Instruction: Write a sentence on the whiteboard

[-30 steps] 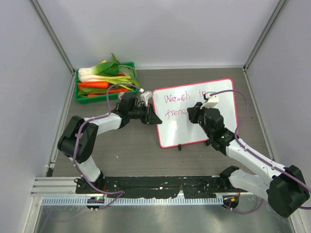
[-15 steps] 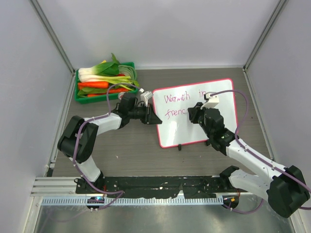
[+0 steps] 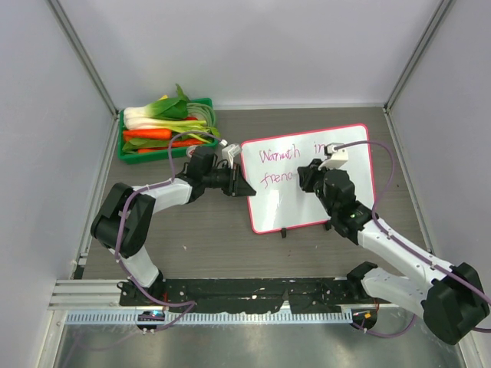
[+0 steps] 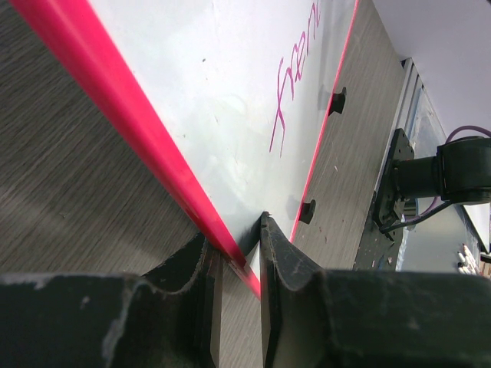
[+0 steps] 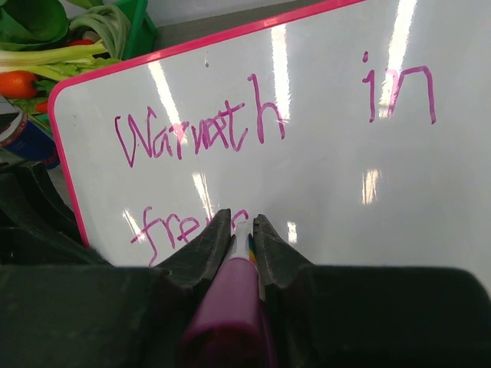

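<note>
The whiteboard (image 3: 276, 208) with its pink-red frame lies tilted on the table, right of centre. The sentence (image 3: 281, 156) in thin magenta cursive reads "Warmth in" (image 5: 196, 134), with a second line starting "fre" (image 5: 165, 230) below. My left gripper (image 3: 244, 188) is shut on the board's left frame edge (image 4: 138, 130), which passes between its fingers (image 4: 234, 247). My right gripper (image 3: 307, 178) hovers over the second line, shut on a purple marker (image 5: 229, 307). The marker's tip meets the board at the end of that line, hiding the last letters.
A green crate (image 3: 129, 149) full of leeks, carrots and greens (image 3: 165, 123) stands at the back left, close to the board's top left corner. Grey enclosure walls ring the table. A black rail (image 3: 253, 290) runs along the near edge, by both arm bases.
My right gripper has crept slightly to the right along the second line, and that line's last letter has grown. The left gripper and the board have not moved.
</note>
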Controlling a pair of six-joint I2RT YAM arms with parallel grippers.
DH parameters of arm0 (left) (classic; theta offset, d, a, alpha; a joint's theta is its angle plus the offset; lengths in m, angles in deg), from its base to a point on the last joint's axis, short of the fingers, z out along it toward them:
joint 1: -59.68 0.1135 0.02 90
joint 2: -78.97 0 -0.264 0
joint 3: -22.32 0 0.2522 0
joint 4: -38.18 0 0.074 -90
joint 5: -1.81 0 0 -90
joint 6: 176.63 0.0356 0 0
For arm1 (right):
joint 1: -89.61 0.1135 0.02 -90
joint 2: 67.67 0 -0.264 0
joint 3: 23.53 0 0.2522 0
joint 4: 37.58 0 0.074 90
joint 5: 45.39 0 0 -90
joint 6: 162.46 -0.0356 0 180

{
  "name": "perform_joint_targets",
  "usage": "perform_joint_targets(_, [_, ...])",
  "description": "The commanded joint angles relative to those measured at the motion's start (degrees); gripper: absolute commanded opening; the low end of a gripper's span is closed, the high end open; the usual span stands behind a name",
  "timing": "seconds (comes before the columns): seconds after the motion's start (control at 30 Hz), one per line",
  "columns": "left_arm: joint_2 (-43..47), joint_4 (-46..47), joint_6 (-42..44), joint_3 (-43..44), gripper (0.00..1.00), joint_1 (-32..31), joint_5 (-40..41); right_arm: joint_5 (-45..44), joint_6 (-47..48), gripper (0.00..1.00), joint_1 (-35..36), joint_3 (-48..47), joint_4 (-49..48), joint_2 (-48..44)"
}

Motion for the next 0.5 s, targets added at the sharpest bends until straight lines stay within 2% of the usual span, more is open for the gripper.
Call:
perform_joint_targets(0.0, [-2.42, -5.43, 7.49, -0.93, 0.0, -1.56, 6.13, -1.55, -0.61, 0.01, -0.22, -4.44, -3.98, 0.3])
perform_joint_targets(0.47, [-2.42, -5.52, 7.58, -0.84, 0.0, -1.56, 6.21, -4.8, -1.14, 0.02, -0.57, -6.03, -4.6, 4.71])
